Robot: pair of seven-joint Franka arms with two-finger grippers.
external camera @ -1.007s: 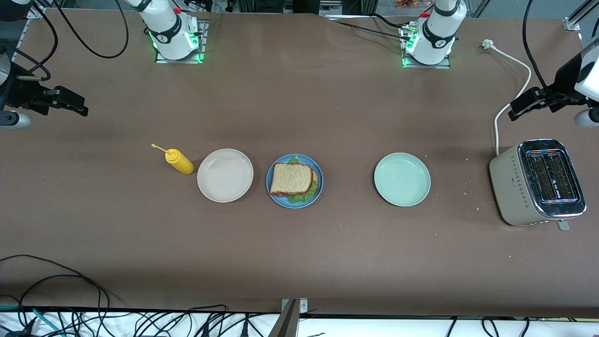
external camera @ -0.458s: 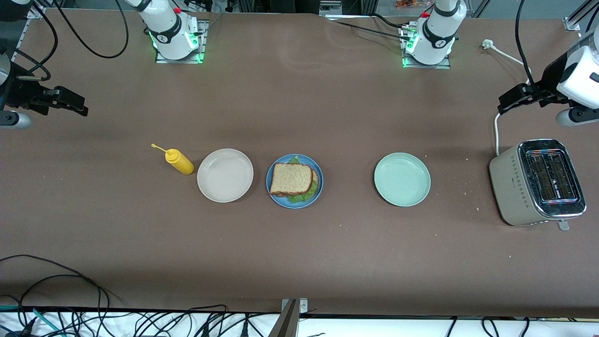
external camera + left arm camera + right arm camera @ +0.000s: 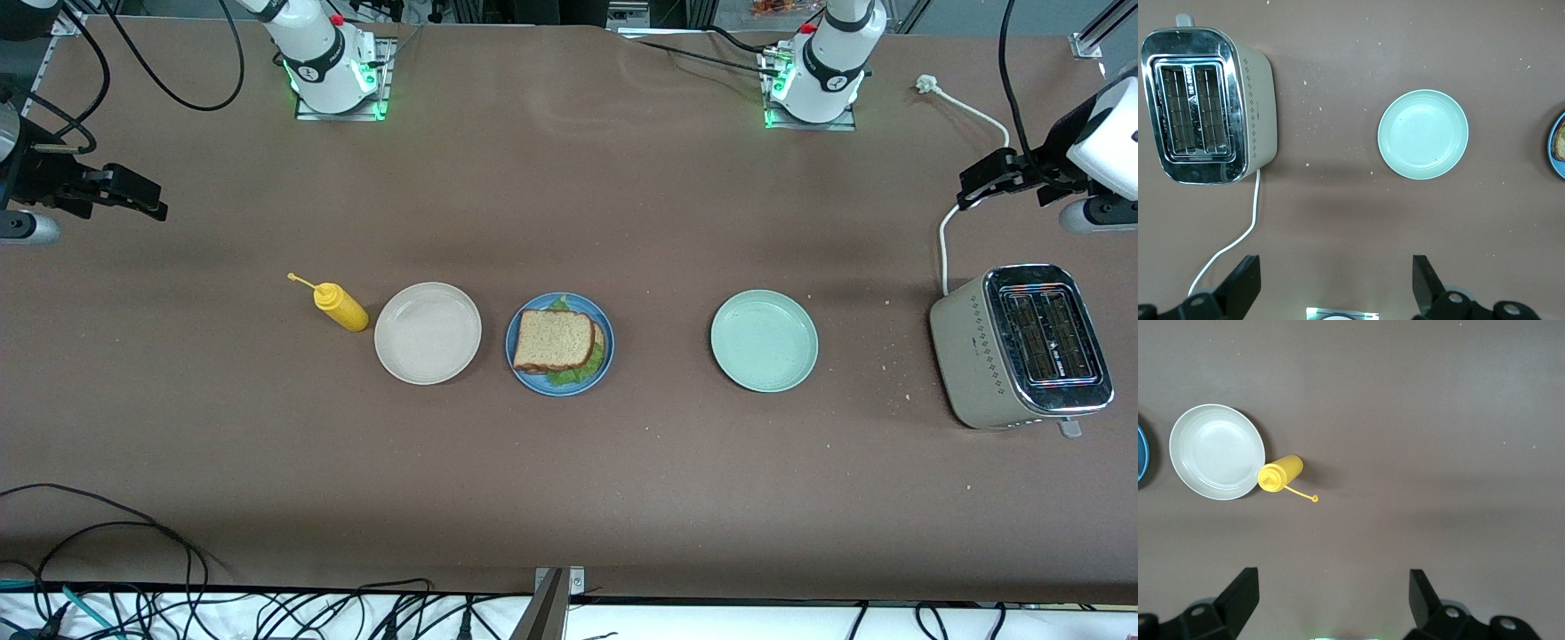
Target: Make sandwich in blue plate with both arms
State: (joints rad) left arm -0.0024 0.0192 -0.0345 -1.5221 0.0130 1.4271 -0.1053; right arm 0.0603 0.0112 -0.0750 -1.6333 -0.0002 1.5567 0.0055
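The sandwich (image 3: 555, 340) lies on the blue plate (image 3: 518, 366) mid-table: a brown bread slice on top, green lettuce (image 3: 574, 374) poking out from under it. Only the plate's edge shows in the left wrist view (image 3: 1559, 148) and in the right wrist view (image 3: 1141, 453). My left gripper (image 3: 976, 188) hangs open and empty over the table's left-arm end, above the toaster's cord; its fingers (image 3: 1245, 285) stand wide apart. At the right-arm end my right gripper (image 3: 148, 203) hovers open too, fingers (image 3: 1243, 590) spread with nothing between them.
A beige plate (image 3: 428, 332) and a yellow squeeze bottle (image 3: 340, 306) lie beside the blue plate toward the right arm's end. A pale green plate (image 3: 764, 340) lies toward the left arm's end, then a toaster (image 3: 1021, 347) with a white cord (image 3: 944, 240). Crumbs dot the table there.
The left arm's wrist and gripper have shifted a little over the table's end near the toaster. The right arm and everything on the table stayed still.
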